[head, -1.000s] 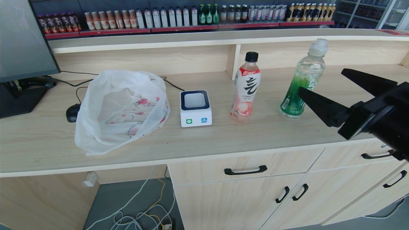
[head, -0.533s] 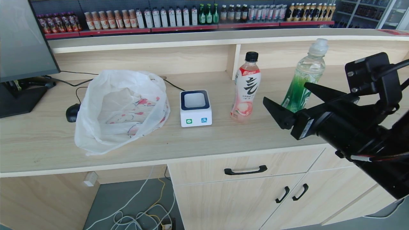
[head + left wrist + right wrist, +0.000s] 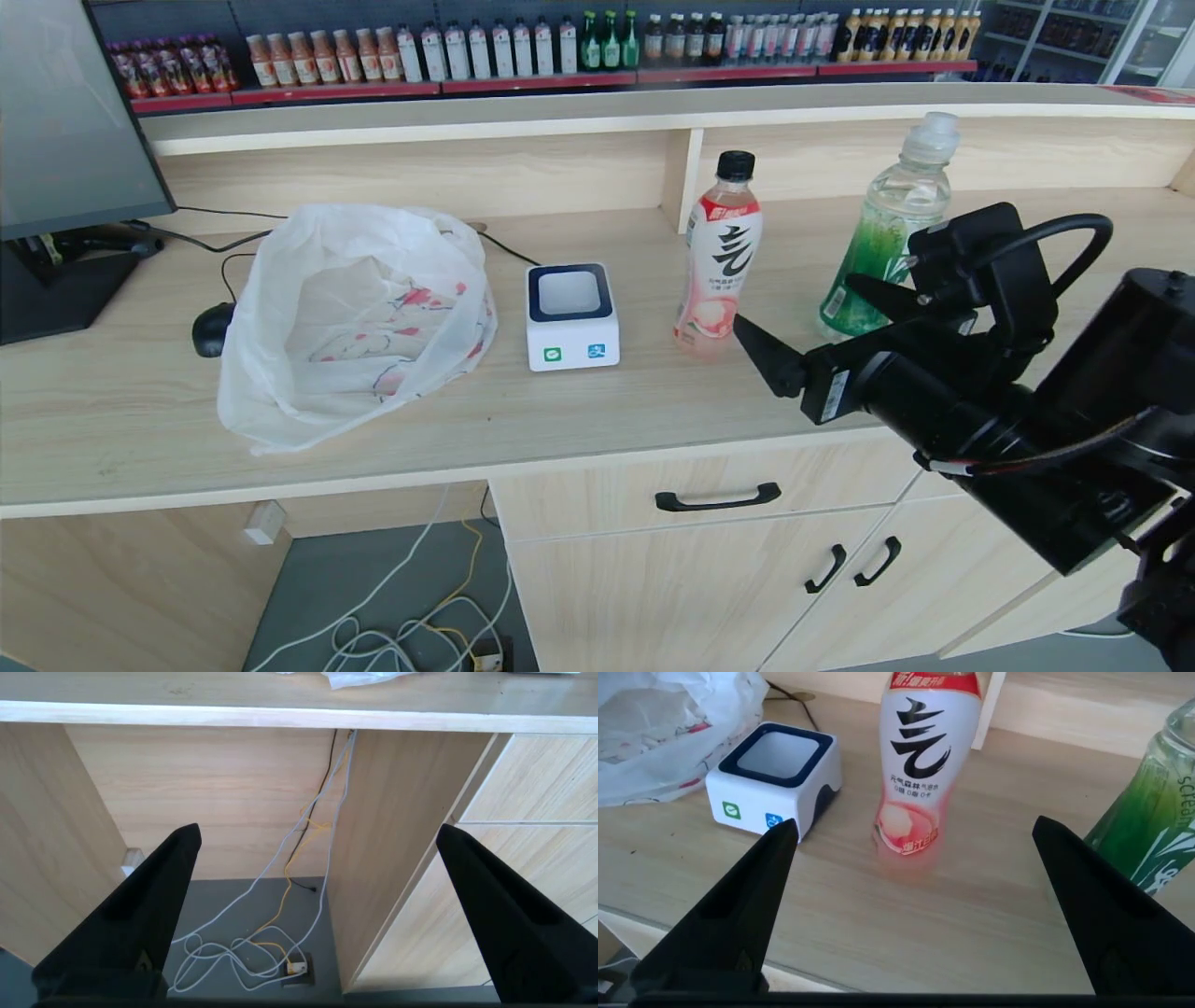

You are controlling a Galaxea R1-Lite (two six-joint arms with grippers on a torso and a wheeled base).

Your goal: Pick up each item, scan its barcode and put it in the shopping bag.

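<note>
A pink peach-drink bottle (image 3: 717, 261) with a black cap stands upright on the wooden counter (image 3: 523, 411). To its right stands a green bottle (image 3: 887, 233). The white barcode scanner (image 3: 571, 315) sits left of the pink bottle, and the white shopping bag (image 3: 355, 317) lies open to its left. My right gripper (image 3: 798, 306) is open and hovers over the counter's front edge, just right of the pink bottle, partly covering the green one. In the right wrist view the pink bottle (image 3: 920, 756) stands ahead between the open fingers (image 3: 738, 924). My left gripper (image 3: 318, 831) is open, at about counter height.
A monitor (image 3: 65, 121) and a black mouse (image 3: 213, 329) occupy the counter's left end. A raised wooden ledge (image 3: 597, 112) runs behind the items. Drawers with black handles (image 3: 717, 498) are below. Cables (image 3: 271, 943) lie on the floor under the counter.
My right gripper has swung left and downward, from beside the green bottle to near the pink bottle. The bottles, scanner and bag have not moved.
</note>
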